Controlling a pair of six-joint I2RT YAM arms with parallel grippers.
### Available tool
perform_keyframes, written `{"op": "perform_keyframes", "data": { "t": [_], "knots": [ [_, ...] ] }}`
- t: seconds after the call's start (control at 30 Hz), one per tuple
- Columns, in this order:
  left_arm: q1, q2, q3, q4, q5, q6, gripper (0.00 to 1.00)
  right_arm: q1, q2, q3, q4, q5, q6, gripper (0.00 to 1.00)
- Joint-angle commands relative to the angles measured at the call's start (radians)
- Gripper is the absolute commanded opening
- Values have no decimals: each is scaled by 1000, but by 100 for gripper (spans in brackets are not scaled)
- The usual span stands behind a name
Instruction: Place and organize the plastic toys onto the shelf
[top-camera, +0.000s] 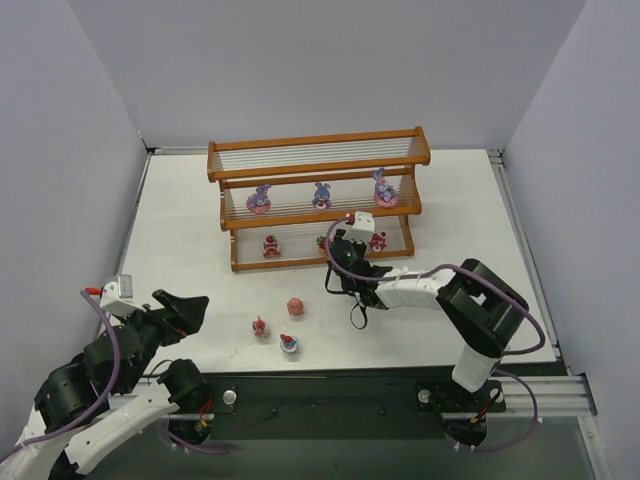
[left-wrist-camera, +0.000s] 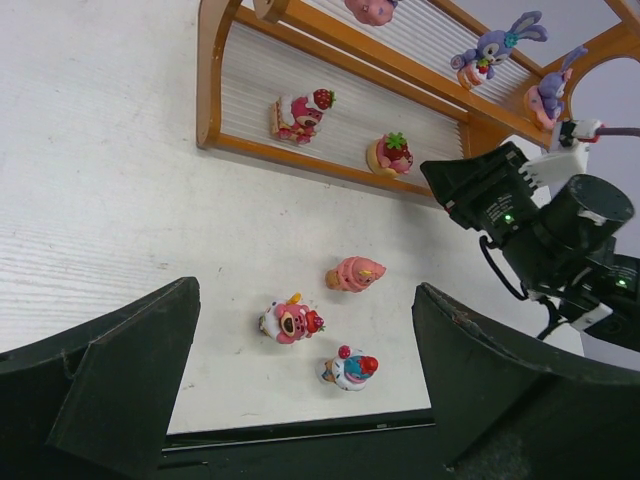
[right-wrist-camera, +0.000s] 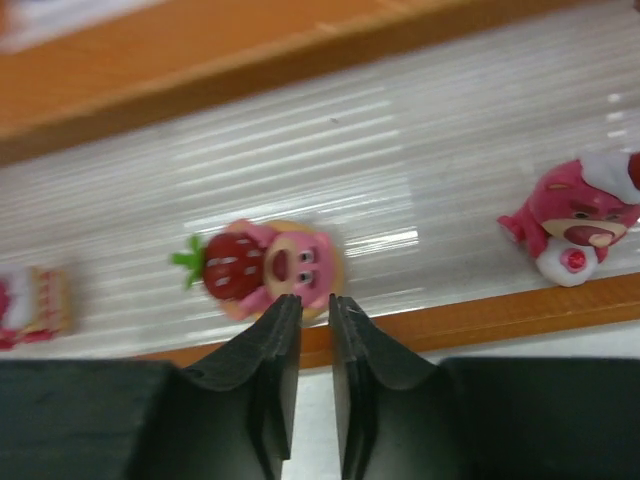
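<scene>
While you face the shelf (top-camera: 318, 150), its middle tier carries three purple bunnies (top-camera: 321, 196) in a row. Its lowest tier holds three pink toys: a bear cake (top-camera: 270, 245) at the left end, a strawberry-topped toy (right-wrist-camera: 265, 265) mid-tier and a second bear (right-wrist-camera: 580, 220) further right. Your right gripper (right-wrist-camera: 312, 305) sits at that tier's front rail. Its jaws are parted by a thin slit with nothing between them, and the tips reach the strawberry-topped toy. Three loose toys (top-camera: 295, 306) lie on the white counter (top-camera: 180, 230) in front of the shelf. Your left gripper (top-camera: 198, 342) hovers out from the shelf's left front, jaws spread wide and empty. Plain pale walls (top-camera: 330, 60) rise behind the shelf.
</scene>
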Motion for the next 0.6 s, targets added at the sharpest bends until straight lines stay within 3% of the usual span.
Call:
{"op": "perform_keyframes", "data": {
  "t": [0.0, 0.07, 0.27, 0.47, 0.57],
  "knots": [
    [-12, 2, 31, 0, -18, -3, 97, 61, -135, 30, 12, 13, -80, 26],
    [-11, 0, 30, -1, -21, -5, 97, 86, -177, 38, -32, -13, -77, 33],
    [-11, -12, 31, -1, -21, -7, 97, 211, -234, 115, -313, 1, -43, 67],
    [-12, -21, 30, 2, -18, -3, 97, 345, -257, 72, -360, -4, 14, 83],
    [-14, -18, 30, 3, -17, -2, 97, 408, -259, 52, -373, 28, 38, 86]
  ]
}}
